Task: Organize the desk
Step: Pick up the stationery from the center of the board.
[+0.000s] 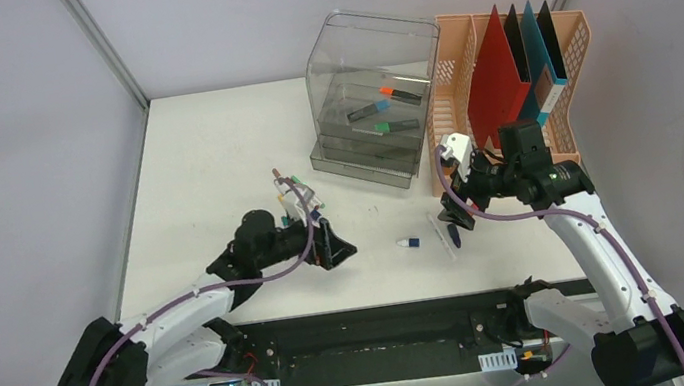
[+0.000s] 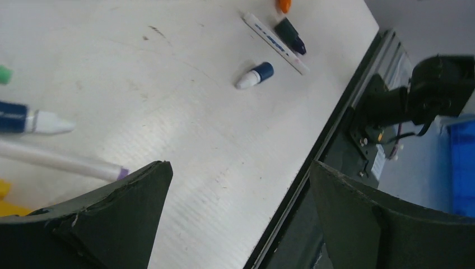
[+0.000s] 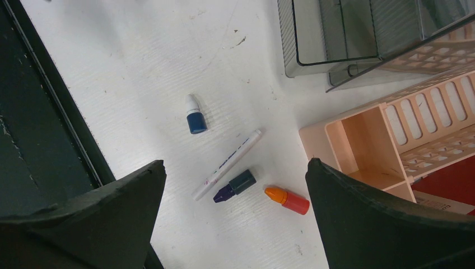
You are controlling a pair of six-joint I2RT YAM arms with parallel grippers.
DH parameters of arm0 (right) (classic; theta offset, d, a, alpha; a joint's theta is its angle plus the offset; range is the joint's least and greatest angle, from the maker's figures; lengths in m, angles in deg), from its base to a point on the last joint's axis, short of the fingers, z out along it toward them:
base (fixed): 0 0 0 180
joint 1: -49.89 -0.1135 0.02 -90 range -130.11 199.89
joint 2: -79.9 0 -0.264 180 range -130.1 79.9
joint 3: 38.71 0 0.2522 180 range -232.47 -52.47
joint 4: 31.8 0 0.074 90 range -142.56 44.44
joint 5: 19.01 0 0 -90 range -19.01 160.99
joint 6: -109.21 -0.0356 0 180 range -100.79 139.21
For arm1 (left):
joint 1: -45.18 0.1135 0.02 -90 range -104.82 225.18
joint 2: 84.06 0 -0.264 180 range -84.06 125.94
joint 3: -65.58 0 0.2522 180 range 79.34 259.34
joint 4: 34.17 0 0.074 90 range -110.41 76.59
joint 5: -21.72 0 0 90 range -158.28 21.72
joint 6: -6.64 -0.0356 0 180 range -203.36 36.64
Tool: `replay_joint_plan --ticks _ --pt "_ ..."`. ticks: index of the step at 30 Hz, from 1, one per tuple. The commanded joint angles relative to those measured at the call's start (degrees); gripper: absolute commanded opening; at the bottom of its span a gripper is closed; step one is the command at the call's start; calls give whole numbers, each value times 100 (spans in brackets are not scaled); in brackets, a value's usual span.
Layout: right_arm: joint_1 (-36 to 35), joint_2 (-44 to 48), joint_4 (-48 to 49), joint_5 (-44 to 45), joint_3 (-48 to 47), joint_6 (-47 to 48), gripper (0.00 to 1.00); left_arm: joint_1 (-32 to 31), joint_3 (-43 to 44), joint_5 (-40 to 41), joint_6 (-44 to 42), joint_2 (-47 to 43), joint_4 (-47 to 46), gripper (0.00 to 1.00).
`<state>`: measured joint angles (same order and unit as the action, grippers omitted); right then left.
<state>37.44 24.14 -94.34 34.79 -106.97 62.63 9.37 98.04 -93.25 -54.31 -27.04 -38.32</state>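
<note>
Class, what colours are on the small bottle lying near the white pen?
Small bottle: blue body, white tip; best in the right wrist view.

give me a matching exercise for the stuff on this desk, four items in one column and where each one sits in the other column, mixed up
Column one
1. small white-and-blue bottle
2. slim white pen
3. short orange-and-red marker
4. flat red folder

Column two
A. standing upright in the peach plastic file rack
B. lying between the bottle and the stubby dark purple-tipped marker
C. lying by itself on the white desk, apart from the other small items
D. lying nearest the rack's corner

Pairs: 1-C, 2-B, 3-D, 4-A
</note>
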Motion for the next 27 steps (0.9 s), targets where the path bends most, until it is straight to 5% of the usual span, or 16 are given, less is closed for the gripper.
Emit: replay_joint_plan --ticks 1,6,13,27 --pt "57 20 114 -49 10 79 99 -998 500 740 -1389 371 -10 99" --pt "76 4 115 -59 10 70 99 -2098 858 1680 -2873 1214 -230 99" --pt "126 37 111 -92 10 61 99 -2427 902 884 -5082 2728 -2082 99" --pt "160 92 98 -130 3 81 99 -2428 2184 349 -5969 4390 -2212 96"
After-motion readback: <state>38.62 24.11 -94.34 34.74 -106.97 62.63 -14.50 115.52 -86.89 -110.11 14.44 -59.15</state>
